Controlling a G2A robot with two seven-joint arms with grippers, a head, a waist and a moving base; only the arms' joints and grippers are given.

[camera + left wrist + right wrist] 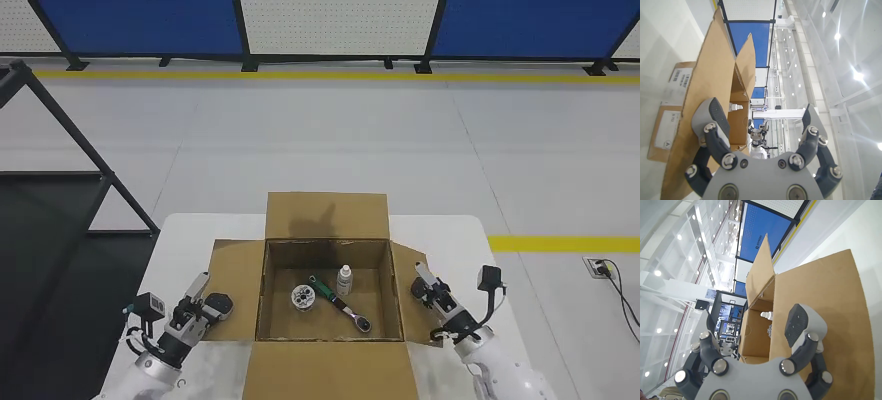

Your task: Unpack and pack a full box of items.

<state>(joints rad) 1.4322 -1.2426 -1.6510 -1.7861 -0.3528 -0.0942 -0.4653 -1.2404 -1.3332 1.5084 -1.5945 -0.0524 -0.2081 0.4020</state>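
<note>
An open cardboard box (328,215) stands in the middle of the white table with all its flaps spread out. Inside lie a round silver socket holder (303,296), a green-handled ratchet wrench (342,306) and a small white spray bottle (345,281). The bottle (735,107) peeks over the box wall in the left wrist view, and the bottle (766,315) shows the same way in the right wrist view. My left gripper (203,292) rests open beside the box's left flap (702,106). My right gripper (428,280) sits open beside the right flap (821,291). Neither holds anything.
The table (178,245) has bare strips outside both side flaps. A black metal frame (70,130) stands off the table's left. The cardboard box's own labelled outer side shows below the left flap in the left wrist view.
</note>
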